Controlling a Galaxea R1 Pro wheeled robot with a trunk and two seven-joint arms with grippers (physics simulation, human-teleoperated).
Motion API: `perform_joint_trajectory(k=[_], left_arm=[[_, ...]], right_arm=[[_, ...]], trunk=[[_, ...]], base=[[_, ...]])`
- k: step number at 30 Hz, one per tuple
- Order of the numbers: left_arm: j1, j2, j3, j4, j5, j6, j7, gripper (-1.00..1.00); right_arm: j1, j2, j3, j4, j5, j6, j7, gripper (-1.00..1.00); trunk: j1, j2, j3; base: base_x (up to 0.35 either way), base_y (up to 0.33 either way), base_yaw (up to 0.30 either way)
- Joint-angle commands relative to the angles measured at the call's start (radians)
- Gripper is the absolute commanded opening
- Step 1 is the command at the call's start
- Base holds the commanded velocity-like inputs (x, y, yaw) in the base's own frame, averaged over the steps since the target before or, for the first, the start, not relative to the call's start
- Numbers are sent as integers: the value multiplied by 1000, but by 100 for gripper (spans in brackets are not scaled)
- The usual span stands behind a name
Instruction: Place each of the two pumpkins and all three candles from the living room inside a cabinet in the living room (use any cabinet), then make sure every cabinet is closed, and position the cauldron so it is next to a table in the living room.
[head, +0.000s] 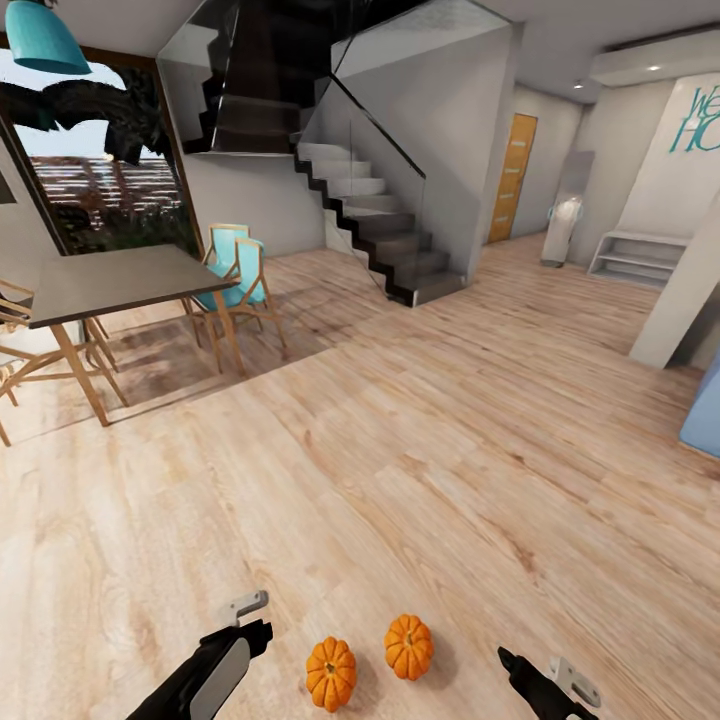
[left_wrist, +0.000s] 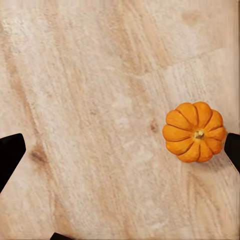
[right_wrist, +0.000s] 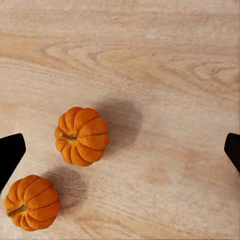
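Note:
Two small orange pumpkins lie on the wood floor just ahead of me, one nearer my left arm and one slightly farther right. My left gripper hovers open above the floor left of them; its wrist view has one pumpkin close to one fingertip. My right gripper hangs open to their right, and its wrist view looks down on both pumpkins, neither between the fingers. The candles, the cauldron and the cabinet are out of view.
A dining table with teal-seated chairs stands at the left by a window. A staircase with a glass side rises ahead. Pale open shelving and a blue object are at the right.

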Motion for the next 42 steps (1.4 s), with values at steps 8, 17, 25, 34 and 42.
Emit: perform_joint_trajectory(k=[8,17,25,34,42], left_arm=[[-1,-2,-7,50,1,3,9,100],[-1,-3,-7,51,0,2,9,100],[-1,-3,-7,51,0,2,9,100],[-1,-1,-7,51,0,2,9,100],[-1,-1,-5,51,1,2,9,100]], right_arm=[[-1,-2,8,3,-9,-4,7,100],[-1,0,8,3,-7,-5,7,100],[-1,-3,8,3,-8,-5,7,100],[-1,-3,8,3,-8,-5,8,100],[-1,-4,8,3,-8,-4,8,100]], trunk=[[0,0,-1],[0,0,-1],[0,0,-1],[0,0,-1],[0,0,-1]], base=[[154,-181,24],[111,-163,217],[112,-142,175],[132,-135,46],[87,-25,61]])
